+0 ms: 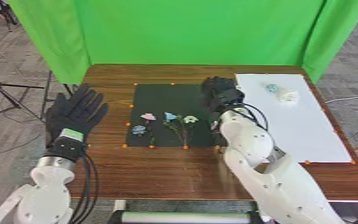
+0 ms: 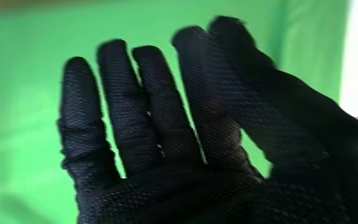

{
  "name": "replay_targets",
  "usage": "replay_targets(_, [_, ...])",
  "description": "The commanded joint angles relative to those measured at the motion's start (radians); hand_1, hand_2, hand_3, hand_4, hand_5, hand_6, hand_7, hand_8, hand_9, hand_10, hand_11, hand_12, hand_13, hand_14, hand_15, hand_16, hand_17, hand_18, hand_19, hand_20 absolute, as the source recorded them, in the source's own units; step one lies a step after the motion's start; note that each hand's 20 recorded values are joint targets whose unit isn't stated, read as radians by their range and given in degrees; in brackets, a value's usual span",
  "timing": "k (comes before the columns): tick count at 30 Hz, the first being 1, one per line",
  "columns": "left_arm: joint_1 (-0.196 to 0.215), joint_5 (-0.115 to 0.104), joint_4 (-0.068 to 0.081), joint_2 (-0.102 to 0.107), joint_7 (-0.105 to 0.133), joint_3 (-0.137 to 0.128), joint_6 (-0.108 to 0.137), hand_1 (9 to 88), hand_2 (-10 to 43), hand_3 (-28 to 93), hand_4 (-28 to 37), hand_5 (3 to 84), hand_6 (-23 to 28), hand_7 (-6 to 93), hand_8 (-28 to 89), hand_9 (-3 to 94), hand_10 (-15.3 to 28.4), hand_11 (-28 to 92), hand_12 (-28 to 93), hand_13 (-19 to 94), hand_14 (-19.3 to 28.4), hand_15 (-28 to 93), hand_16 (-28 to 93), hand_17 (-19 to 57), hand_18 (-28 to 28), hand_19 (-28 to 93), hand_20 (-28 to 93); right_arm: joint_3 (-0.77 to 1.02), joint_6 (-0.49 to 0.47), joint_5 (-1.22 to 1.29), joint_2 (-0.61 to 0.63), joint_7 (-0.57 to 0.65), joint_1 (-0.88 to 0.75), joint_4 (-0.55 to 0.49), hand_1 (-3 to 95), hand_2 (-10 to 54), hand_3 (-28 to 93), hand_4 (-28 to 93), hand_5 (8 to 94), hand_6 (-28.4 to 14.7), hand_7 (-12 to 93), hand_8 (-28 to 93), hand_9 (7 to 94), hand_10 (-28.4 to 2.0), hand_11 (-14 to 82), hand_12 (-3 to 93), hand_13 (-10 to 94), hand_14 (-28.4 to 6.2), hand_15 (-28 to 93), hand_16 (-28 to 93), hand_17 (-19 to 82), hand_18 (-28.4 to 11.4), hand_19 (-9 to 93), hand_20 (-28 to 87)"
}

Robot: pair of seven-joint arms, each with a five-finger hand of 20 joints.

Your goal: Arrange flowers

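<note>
"Right hand (image 2: 171, 192) first: how does it stand?"

"Fingers partly spread and still opening, nothing held. In the head view it's over the right part of the black mat (image 1: 160, 101). The left hand (image 1: 71, 114) is out by the table's (image 1: 158, 175) left edge, fingers spread, holding nothing."

"And the flowers?"

"Four on the mat, to the left of the right hand: a pink flower (image 1: 148, 116), a light blue flower (image 1: 170, 116), a white flower (image 1: 190, 119), and a darker blue flower (image 1: 139, 130) nearer us. Some thin green stems run toward the near edge."

"What's on the white board (image 1: 318, 137)?"

"A pale thing (image 1: 287, 97), maybe a vase, with something blue-green (image 1: 272, 88) beside it. I can't tell whether they're joined."

"How will the flowers handle?"

"Light, I'd guess. Soft heads, easily crushed; thin stems, probably springy, and liable to roll or slide in a gloved pinch."

"So where to grip?"

"On the stem, a little below the head, thumb against fingertips. Too low and the head may droop or swing. I'd begin with the white flower, nearest the right hand, and lift gently in case its leaves snag a neighbour."
</note>
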Motion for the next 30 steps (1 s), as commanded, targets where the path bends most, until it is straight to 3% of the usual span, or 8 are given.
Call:
replay_targets(1, [0.036,0.032,-0.022,0.002,0.016,-0.012,-0.035,27.1,17.6,72,-28.3,44.4,6.4,21.1,-11,42.0,14.2,25,12,30,15.8,47,-7,-4.2,15.4,42,12,0.235,-0.14,0.114,0.202,0.171,-0.07,0.009,41.7,-8.9,84,-28,49.7,-6.4,20,-13,47.2,-17.7,12.0,13.1,37,-16.2,35,8,22,-20.9,68,19])
replay_targets(7, [0.049,0.017,-0.027,-0.007,0.03,-0.008,-0.008,27.1,17.4,72,-28.3,43.9,6.3,20.8,-11,41.6,14.2,25,12,30,15.9,47,-7,-4.3,15.4,42,12,0.276,-0.045,0.131,0.239,0.163,-0.049,0.118,28.5,1.5,81,-25,31.8,-13.1,11,-9,28.4,-23.9,9.3,12.2,19,-20.3,32,4,16,-21.9,62,13])
replay_targets(10, [0.049,0.023,-0.027,-0.007,0.033,0.001,-0.024,27.1,17.2,72,-28.3,42.9,6.2,20.8,-11,40.2,13.9,24,12,30,15.9,46,-7,-4.3,15.5,42,12,0.27,0.033,0.166,0.255,0.112,-0.014,0.192,28.6,1.4,82,-25,35.1,-11.5,13,-9,28.0,-22.8,9.0,11.9,18,-19.4,31,3,13,-20.3,59,12])
replay_targets(20, [0.037,0.067,-0.013,-0.017,0.023,0.012,-0.052,31.5,14.0,74,-26.8,44.0,6.6,21.6,-11,39.9,13.2,25,12,30,15.5,46,-7,-4.3,15.4,42,12,0.191,-0.128,0.101,0.273,0.0,0.11,0.356,30.6,-0.5,84,-27,35.7,-8.2,15,-12,26.4,-17.1,9.1,9.0,17,-16.1,27,1,11,-18.7,53,12])
replay_targets(24, [0.034,0.063,-0.017,-0.01,0.031,0.026,-0.018,33.1,12.6,74,-25.0,44.6,6.6,21.9,-11,40.2,13.1,25,12,30,15.4,46,-7,-4.1,15.3,42,12,0.165,-0.152,0.109,0.262,0.01,0.137,0.391,31.9,1.0,85,-27,33.6,-8.5,14,-12,25.0,-16.4,9.5,8.0,17,-15.3,26,0,11,-18.5,52,12])
replay_targets(25, [0.037,0.077,-0.015,-0.033,0.009,0.016,-0.03,33.8,11.9,74,-24.5,44.6,6.5,21.9,-11,40.2,13.1,25,12,30,15.3,46,-7,-4.1,15.3,42,12,0.161,-0.151,0.108,0.261,0.017,0.134,0.393,33.2,1.4,85,-27,33.5,-8.5,14,-12,25.4,-16.2,10.0,8.0,17,-15.3,26,0,11,-18.4,52,12])
replay_targets(28, [0.039,0.073,-0.011,-0.037,0.0,0.018,-0.039,34.6,11.1,73,-23.8,44.3,6.3,22.2,-11,40.2,13.0,25,12,30,15.1,46,-7,-4.1,15.2,42,12,0.154,-0.18,0.093,0.251,0.032,0.13,0.399,37.4,2.9,85,-28,37.9,-6.1,18,-14,32.3,-13.5,13.0,7.7,22,-14.5,29,1,13,-18.5,55,14])
replay_targets(30, [0.027,0.01,-0.009,-0.028,0.027,0.034,-0.035,34.5,10.6,73,-23.1,44.4,6.4,22.4,-12,40.3,13.0,25,12,30,15.1,47,-7,-4.0,15.2,42,12,0.143,-0.186,0.087,0.247,0.045,0.137,0.414,43.9,7.1,81,-28,48.3,-0.3,22,-16,43.1,-10.2,13.5,8.2,30,-12.4,29,3,16,-18.1,58,16])
